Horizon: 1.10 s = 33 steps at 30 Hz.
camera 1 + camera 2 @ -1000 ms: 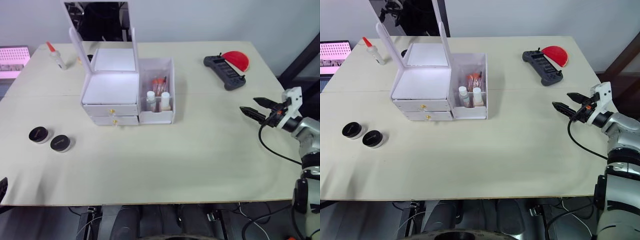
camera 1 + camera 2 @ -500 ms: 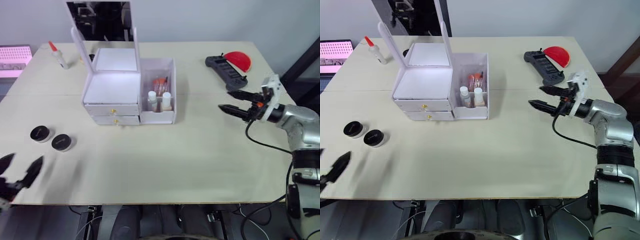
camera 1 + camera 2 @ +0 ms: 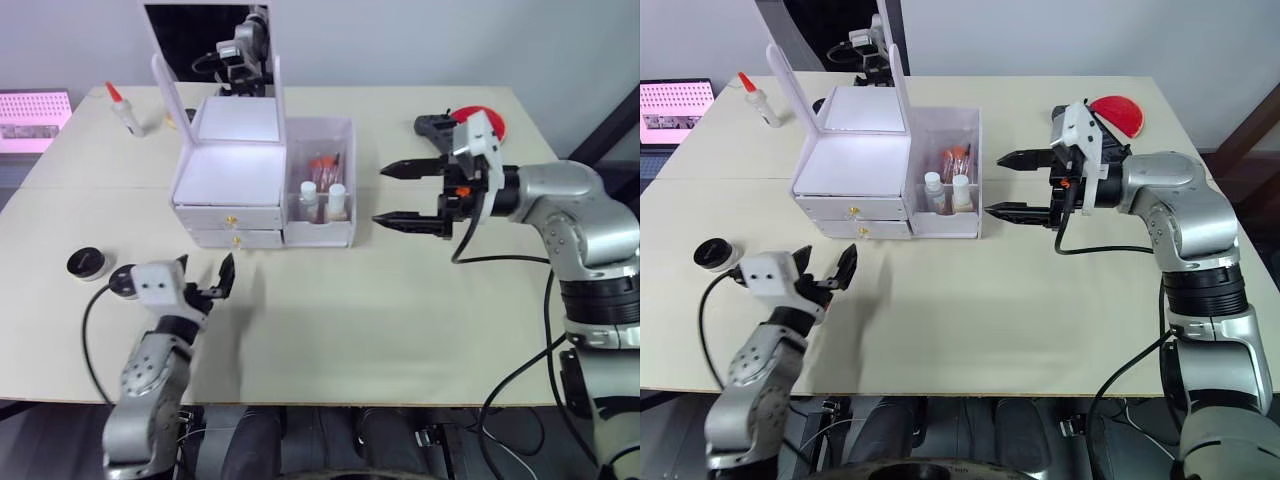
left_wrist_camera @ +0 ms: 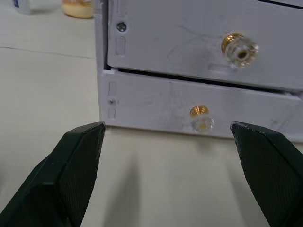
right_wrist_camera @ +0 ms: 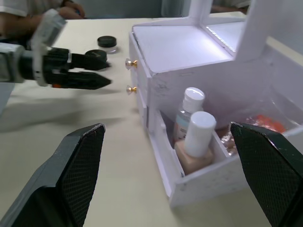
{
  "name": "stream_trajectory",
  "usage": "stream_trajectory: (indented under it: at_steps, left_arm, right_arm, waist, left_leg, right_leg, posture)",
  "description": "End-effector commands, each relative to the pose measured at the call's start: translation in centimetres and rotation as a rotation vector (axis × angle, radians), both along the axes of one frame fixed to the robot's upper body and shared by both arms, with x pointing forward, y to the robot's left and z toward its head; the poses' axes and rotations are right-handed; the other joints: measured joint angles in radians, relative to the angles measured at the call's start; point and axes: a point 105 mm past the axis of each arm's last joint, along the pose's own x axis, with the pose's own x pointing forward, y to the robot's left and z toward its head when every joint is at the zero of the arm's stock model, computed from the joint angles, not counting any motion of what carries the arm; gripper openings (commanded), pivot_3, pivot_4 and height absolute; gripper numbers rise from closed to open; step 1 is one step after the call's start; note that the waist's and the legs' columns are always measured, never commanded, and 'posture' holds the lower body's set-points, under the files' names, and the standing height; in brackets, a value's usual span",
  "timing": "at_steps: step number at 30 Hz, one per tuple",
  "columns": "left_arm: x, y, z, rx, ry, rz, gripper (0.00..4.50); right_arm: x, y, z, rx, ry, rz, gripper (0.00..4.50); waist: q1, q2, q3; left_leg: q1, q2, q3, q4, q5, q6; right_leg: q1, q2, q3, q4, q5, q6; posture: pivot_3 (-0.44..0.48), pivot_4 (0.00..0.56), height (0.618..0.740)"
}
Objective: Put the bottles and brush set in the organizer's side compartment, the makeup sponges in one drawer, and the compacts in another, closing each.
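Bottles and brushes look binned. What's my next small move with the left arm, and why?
Probably ease the left gripper, open, forward onto the lower drawer's knob to pull it out: both drawers look closed and the compacts are on the table.

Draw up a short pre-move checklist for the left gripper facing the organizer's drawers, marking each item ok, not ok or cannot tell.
1. Left gripper open: ok.
2. Aimed at the white plastic organizer's lower gold knob: ok, the knob sits between the fingers in the left wrist view.
3. Both drawers shut: cannot tell, a dark gap shows above the lower one.
4. White-capped bottles and the clear brush pouch in the side compartment: ok.
5. Black round compacts on the table, not yet stowed: not ok.
6. Right gripper open, clear of the drawers: ok.
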Motion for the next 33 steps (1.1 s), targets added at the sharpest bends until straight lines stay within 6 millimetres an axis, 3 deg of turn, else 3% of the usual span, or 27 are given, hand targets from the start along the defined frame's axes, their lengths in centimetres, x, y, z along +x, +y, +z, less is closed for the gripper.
stream_trajectory:
  at_steps: [1, 8, 11, 13, 26, 29, 32, 33]
  left_arm:
    - [0.6, -0.8, 0.1, 0.027, -0.030, 0.027, 4.46]
    - [2.3, -2.1, -0.8, 0.131, -0.037, 0.012, 4.46]
    - [3.1, -2.6, -0.6, 0.114, -0.056, 0.011, 3.61]
    - [3.3, -2.9, -0.6, 0.119, -0.062, 0.005, 2.65]
    - [3.4, -3.2, -0.2, 0.122, -0.100, 0.007, 2.65]
    - [3.4, -3.4, -0.4, 0.116, -0.097, 0.001, 1.78]
    - [3.3, -3.5, -0.4, 0.121, -0.099, -0.004, 0.35]
    - [3.3, -3.5, -0.4, 0.123, -0.099, -0.005, 0.32]
  right_arm:
    - [-0.5, 0.0, 1.6, -0.010, -0.072, -0.009, 4.50]
    - [-0.4, -0.2, 1.5, -0.033, -0.104, -0.040, 4.50]
    - [-0.3, -0.3, 1.0, -0.043, -0.097, -0.044, 4.50]
    - [-0.3, -0.3, 1.0, -0.047, -0.097, -0.047, 4.50]
    - [0.1, -0.1, 0.9, -0.023, -0.120, -0.073, 4.50]
    - [0.3, -0.1, 0.9, -0.023, -0.132, -0.074, 4.50]
    - [0.4, -0.1, 0.9, -0.028, -0.139, -0.074, 4.50]
    - [0.5, 0.0, 0.9, -0.029, -0.140, -0.072, 4.50]
  waist:
    - [0.001, 0.000, 0.000]
    - [0.001, 0.000, 0.000]
    - [0.001, 0.000, 0.000]
    - [0.002, 0.000, 0.000]
    - [0.002, 0.000, 0.000]
    - [0.002, 0.000, 0.000]
    - [0.002, 0.000, 0.000]
    - [0.002, 0.000, 0.000]
  left_leg:
    - [0.000, 0.000, 0.000, 0.000, 0.000, 0.000]
    - [0.000, 0.000, 0.000, 0.000, 0.000, 0.000]
    - [0.000, 0.000, 0.000, 0.000, 0.000, 0.000]
    - [0.000, 0.000, 0.000, 0.000, 0.000, 0.000]
    - [0.000, 0.000, 0.000, 0.000, 0.000, 0.000]
    - [0.000, 0.000, 0.000, 0.000, 0.000, 0.000]
    - [0.000, 0.000, 0.000, 0.000, 0.000, 0.000]
    - [0.000, 0.000, 0.000, 0.000, 0.000, 0.000]
  right_leg:
    - [0.000, 0.000, 0.000, -0.001, 0.000, 0.000]
    - [0.000, 0.000, 0.000, -0.001, 0.000, 0.000]
    - [0.000, 0.000, 0.000, -0.001, 0.001, 0.000]
    - [0.000, 0.000, 0.000, -0.001, 0.001, 0.001]
    - [0.000, 0.000, 0.000, -0.001, 0.001, 0.001]
    - [0.000, 0.000, 0.000, -0.001, 0.001, 0.001]
    - [0.000, 0.000, 0.000, -0.001, 0.001, 0.001]
    - [0.000, 0.000, 0.000, -0.001, 0.001, 0.001]
  posture:
    - [0.000, 0.150, 0.740]
    - [0.000, 0.150, 0.740]
    - [0.000, 0.150, 0.740]
    - [0.000, 0.150, 0.740]
    - [0.000, 0.150, 0.740]
    - [0.000, 0.150, 0.740]
    - [0.000, 0.150, 0.740]
    - [0.000, 0.150, 0.740]
